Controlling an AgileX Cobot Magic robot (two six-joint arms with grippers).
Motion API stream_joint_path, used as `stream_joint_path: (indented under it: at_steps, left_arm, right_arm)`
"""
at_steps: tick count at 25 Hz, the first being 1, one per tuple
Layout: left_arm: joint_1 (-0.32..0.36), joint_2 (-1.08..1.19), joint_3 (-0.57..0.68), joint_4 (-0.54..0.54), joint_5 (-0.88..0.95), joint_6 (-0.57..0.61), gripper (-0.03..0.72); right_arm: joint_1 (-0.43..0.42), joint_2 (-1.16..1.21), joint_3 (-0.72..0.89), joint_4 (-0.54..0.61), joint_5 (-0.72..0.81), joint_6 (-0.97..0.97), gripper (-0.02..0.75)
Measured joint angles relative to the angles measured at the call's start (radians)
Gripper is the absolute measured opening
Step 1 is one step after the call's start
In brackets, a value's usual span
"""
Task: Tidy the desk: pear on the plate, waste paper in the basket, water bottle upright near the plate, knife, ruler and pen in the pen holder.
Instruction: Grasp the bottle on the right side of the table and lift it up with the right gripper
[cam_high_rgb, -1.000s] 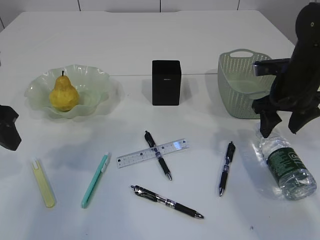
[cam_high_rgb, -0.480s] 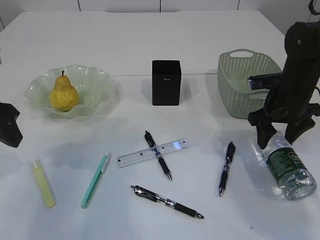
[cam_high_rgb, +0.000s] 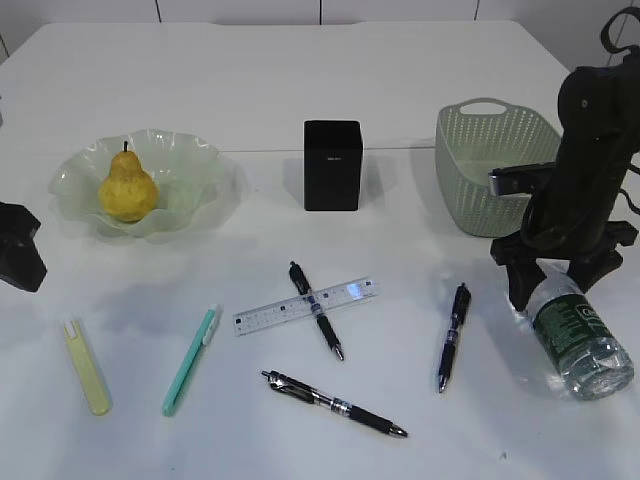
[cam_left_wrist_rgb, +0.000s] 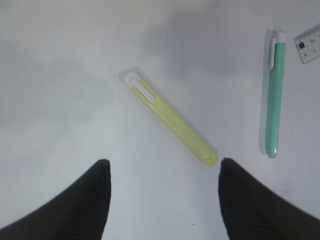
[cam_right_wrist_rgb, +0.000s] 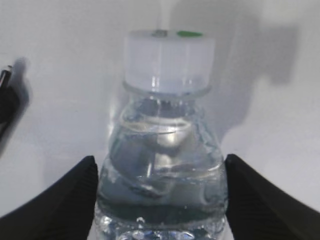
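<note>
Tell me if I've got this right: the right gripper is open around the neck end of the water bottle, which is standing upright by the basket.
Not quite. The water bottle is lying on its side on the table, as the exterior view shows. The rest holds: the right gripper is open, its fingers either side of the bottle's neck end, near the basket.

You had a yellow pear (cam_high_rgb: 127, 187) in a pale green translucent plate (cam_high_rgb: 200, 165); a matte black pen holder (cam_high_rgb: 332, 165); a sage green perforated basket (cam_high_rgb: 468, 190); a clear water bottle (cam_high_rgb: 582, 340) with a dark green label and white cap (cam_right_wrist_rgb: 169, 57); a pale yellow knife (cam_left_wrist_rgb: 171, 123); a mint green pen (cam_left_wrist_rgb: 275, 107).
</note>
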Motion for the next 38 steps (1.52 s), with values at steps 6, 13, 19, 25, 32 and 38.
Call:
stream_joint_path:
  at_steps: [6,13,19,25,32,38]
  left_arm:
    - [0.000,0.000,0.000,0.000,0.000,0.000,0.475]
    - [0.000,0.000,0.000,0.000,0.000,0.000,0.475]
    - [0.000,0.000,0.000,0.000,0.000,0.000,0.475]
    - [0.000,0.000,0.000,0.000,0.000,0.000,0.475]
    - [0.000,0.000,0.000,0.000,0.000,0.000,0.475]
    - [0.000,0.000,0.000,0.000,0.000,0.000,0.475]
  right_arm:
    - [0.000,0.000,-0.002,0.000,0.000,0.000,0.453]
    - [0.000,0.000,-0.005,0.000,0.013,0.000,0.428]
    - [0.000,-0.055,-0.005,0.000,0.020,0.000,0.414]
    - [0.000,-0.142,0.003,0.000,0.060,0.000,0.410]
    - [0.000,-0.351,0.102,0.008,0.063,0.000,0.410]
    - [0.003,-0.560,0.225,0.020,0.047,-0.013,0.410]
